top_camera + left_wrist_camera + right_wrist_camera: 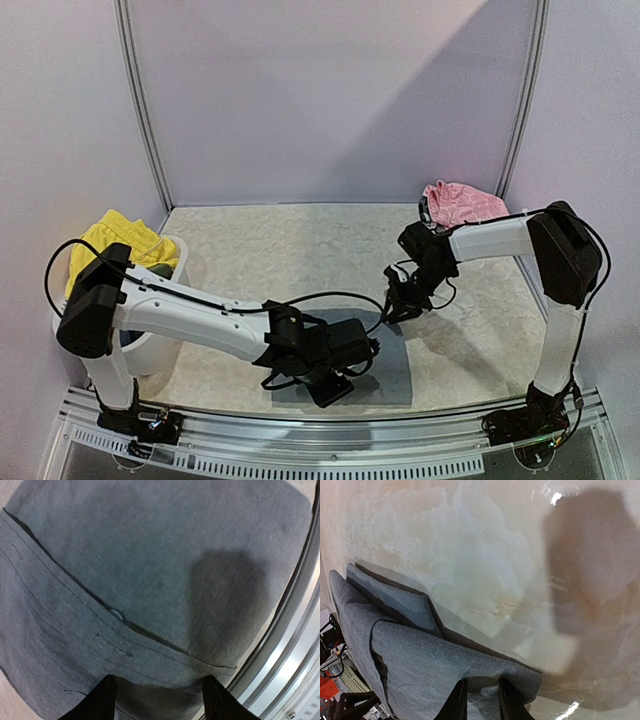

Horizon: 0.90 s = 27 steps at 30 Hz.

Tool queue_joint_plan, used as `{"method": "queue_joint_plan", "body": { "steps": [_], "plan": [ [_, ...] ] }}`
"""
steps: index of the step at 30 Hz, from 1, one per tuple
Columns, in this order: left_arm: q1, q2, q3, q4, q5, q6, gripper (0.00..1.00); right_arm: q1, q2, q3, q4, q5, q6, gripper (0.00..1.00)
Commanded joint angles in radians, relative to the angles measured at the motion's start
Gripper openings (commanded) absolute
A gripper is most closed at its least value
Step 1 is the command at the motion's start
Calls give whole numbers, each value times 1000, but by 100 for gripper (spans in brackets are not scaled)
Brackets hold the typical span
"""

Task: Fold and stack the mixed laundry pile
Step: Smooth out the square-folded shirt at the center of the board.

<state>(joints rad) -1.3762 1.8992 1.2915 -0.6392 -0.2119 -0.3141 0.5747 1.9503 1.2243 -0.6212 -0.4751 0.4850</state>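
Note:
The grey shirt (395,365) lies folded into a rectangle at the table's near middle. My left gripper (335,380) hangs low over its near part. In the left wrist view its fingers (102,700) stand wide apart above the grey shirt (150,555), open, with cloth lying under the gap. My right gripper (398,305) is at the shirt's far right corner. In the right wrist view the right gripper (482,700) is part open at the lifted corner of the grey shirt (420,660). Yellow shorts (120,235) hang over the tub. A pink piece (460,202) lies at the back right.
A white tub (150,348) stands at the left edge, partly behind my left arm. The metal front rail (350,425) runs along the near edge, close to the shirt's near side (295,645). Bare marbled tabletop (485,555) lies beyond the shirt.

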Motion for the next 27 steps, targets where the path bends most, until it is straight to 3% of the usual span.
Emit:
{"method": "queue_joint_plan", "body": {
  "steps": [1, 6, 12, 14, 15, 16, 21, 27],
  "plan": [
    [-35, 15, -62, 23, 26, -35, 60, -25, 46, 27, -23, -21, -47, 22],
    [-68, -28, -30, -65, -95, -1, 62, -27, 14, 94, -121, 14, -89, 22],
    [-114, -83, 74, -180, -278, 123, 72, -27, -114, 200, -240, 66, -106, 29],
    [-140, -92, 96, -187, -356, 191, 80, -29, -161, 217, -270, 93, -102, 37],
    [-150, -93, 104, -181, -391, 222, 95, -29, -182, 219, -281, 110, -100, 41],
    [-155, -91, 110, -173, -414, 249, 99, -29, -215, 217, -292, 132, -95, 45],
    [-158, -31, 159, -118, -427, 361, 100, -36, -347, 134, -314, 218, -55, 64],
    [-177, 64, 234, 3, -297, 523, 96, -101, -544, -54, -323, 261, 12, 84]
  ]
}}
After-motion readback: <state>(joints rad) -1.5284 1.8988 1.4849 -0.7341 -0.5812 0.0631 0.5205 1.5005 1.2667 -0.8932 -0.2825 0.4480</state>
